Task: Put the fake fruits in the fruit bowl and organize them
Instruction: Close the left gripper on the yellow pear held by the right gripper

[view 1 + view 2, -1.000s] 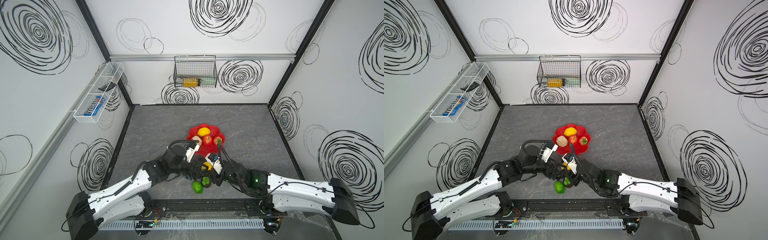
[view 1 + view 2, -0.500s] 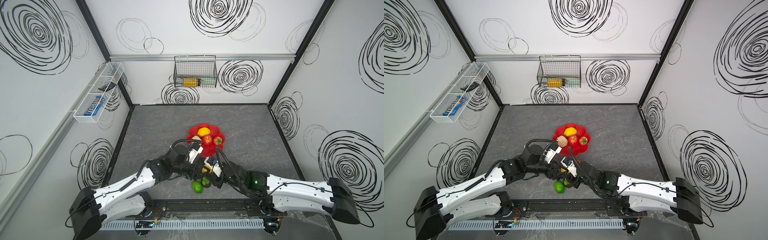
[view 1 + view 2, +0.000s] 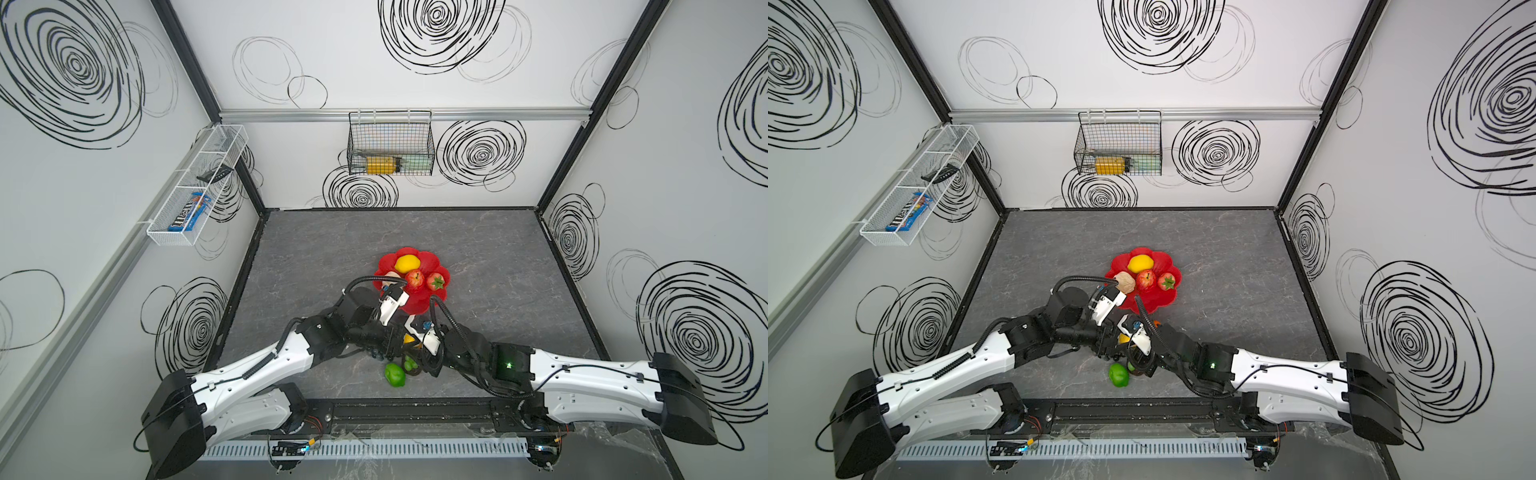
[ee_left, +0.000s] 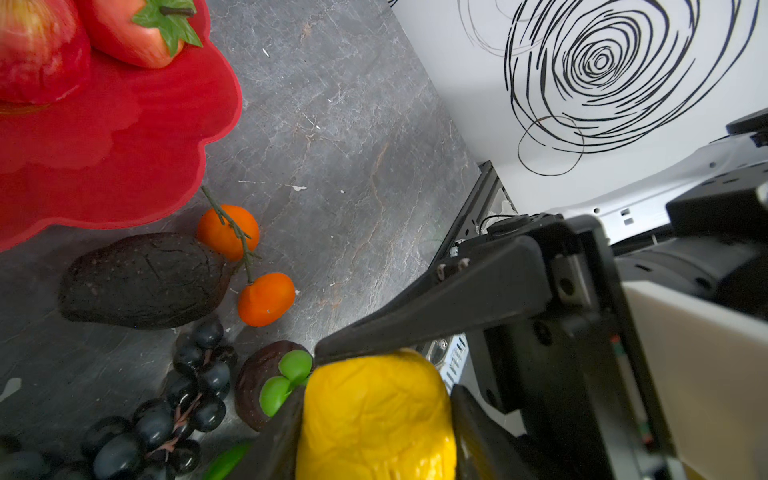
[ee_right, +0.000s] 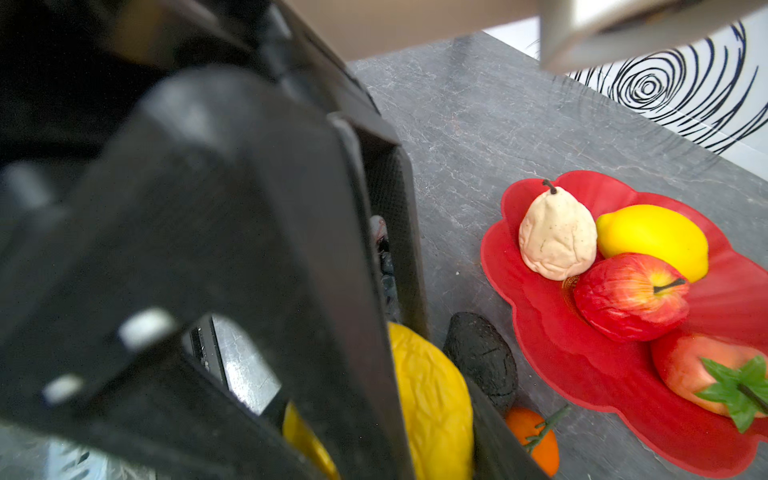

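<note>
Under fruit bowl (image 3: 424,301), tabletop (image 3: 498,257) (swirl-marked walls (image 3: 374,75))

surface: grey stone-look table (image 3: 332,249) | on it: fruit bowl (image 4: 124,145), avocado (image 4: 141,280), oranges (image 4: 266,299), grapes (image 4: 199,374), green fruit (image 3: 395,375)

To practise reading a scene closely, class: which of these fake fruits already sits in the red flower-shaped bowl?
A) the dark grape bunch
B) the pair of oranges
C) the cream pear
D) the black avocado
C: the right wrist view shows the cream pear standing in the red bowl, next to the lemon and the red apple.
</note>
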Action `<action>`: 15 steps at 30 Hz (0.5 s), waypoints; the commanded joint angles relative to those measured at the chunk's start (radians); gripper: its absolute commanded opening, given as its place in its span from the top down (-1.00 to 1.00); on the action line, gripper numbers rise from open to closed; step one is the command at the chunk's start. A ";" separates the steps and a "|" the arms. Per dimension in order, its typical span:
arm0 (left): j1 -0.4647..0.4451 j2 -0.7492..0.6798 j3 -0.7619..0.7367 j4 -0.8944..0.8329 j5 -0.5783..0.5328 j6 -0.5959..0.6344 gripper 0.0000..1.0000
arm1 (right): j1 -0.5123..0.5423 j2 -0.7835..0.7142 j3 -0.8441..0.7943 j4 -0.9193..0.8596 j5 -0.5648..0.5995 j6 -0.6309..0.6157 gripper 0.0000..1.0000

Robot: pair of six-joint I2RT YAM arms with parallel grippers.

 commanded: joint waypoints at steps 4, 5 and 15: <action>0.011 0.001 -0.006 0.036 0.035 -0.001 0.01 | -0.002 0.006 0.042 0.091 0.086 0.041 -0.23; 0.017 0.000 -0.010 0.046 0.036 -0.005 0.02 | -0.004 0.006 0.042 0.089 0.090 0.050 -0.27; 0.109 -0.036 -0.073 0.163 0.037 -0.101 0.05 | -0.058 -0.077 0.018 0.068 0.062 0.110 -0.80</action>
